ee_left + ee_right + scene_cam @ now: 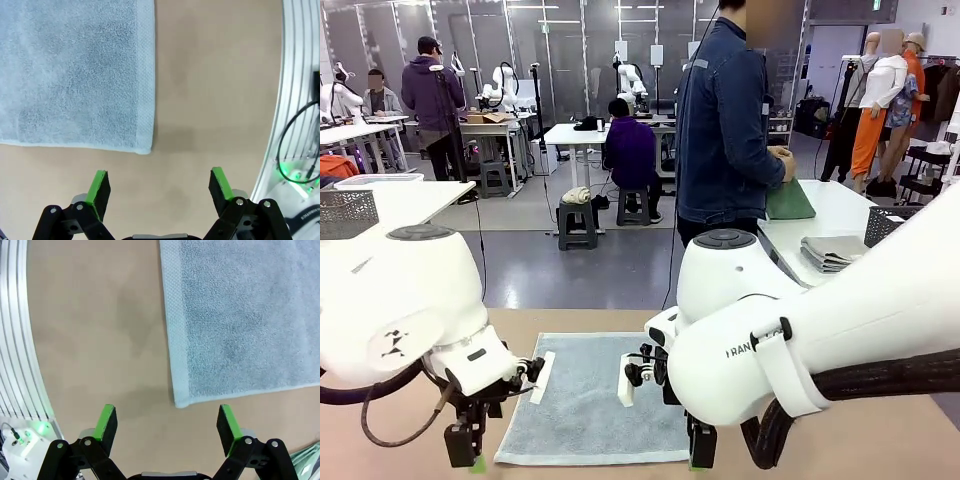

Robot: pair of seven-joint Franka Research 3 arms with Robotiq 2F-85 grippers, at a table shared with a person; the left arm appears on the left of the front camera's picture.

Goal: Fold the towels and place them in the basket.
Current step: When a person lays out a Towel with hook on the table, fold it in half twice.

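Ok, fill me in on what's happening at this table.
A blue-grey towel lies flat and unfolded on the table. Both grippers are open: the left gripper sits just short of one near corner, the right gripper short of the other, and neither touches it. A person across the table is turned away, handling a green item.

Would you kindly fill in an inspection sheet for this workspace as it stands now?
Surface: tan table top, bare around the towel.
Job's things: blue-grey towel lying flat, unfolded; a sliver of green fabric beside it, too little to identify.
Clutter: nothing seen.
Grippers: left gripper and right gripper both open, each over bare table just off a near towel corner, touching nothing.
Cables: black cable looped by the metal rail at the table's edge.
Surroundings: person in a denim jacket at the next table, handling a green cloth; others farther off.
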